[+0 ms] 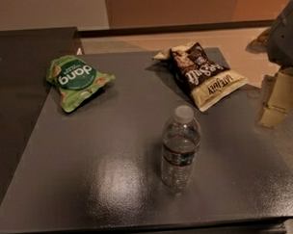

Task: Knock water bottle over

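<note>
The water bottle stands upright near the middle front of the dark grey table. It is clear and ribbed, with a white cap and a dark label band. My gripper is at the right edge of the view, beyond the table's right side. It hangs to the right of the bottle and a little behind it, well apart from it. Only its pale lower part and a bit of the grey arm above it show.
A green snack bag lies at the table's back left. A brown and cream chip bag lies at the back right, between the bottle and the gripper's side. A dark counter adjoins the table on the left.
</note>
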You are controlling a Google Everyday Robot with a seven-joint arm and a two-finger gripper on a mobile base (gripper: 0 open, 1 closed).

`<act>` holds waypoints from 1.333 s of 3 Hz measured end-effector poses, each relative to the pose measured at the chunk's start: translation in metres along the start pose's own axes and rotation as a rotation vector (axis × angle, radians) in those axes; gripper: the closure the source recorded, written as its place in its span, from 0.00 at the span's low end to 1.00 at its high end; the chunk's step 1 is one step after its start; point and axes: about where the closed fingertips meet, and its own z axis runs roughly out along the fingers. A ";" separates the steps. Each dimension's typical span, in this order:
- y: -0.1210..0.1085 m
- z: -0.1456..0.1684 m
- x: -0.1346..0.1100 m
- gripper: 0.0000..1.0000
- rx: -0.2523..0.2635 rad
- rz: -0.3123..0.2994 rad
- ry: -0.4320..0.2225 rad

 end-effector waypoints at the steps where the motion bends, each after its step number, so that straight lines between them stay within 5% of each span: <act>1: 0.013 0.002 -0.011 0.00 -0.075 -0.021 -0.080; 4: 0.097 0.021 -0.071 0.00 -0.215 -0.118 -0.389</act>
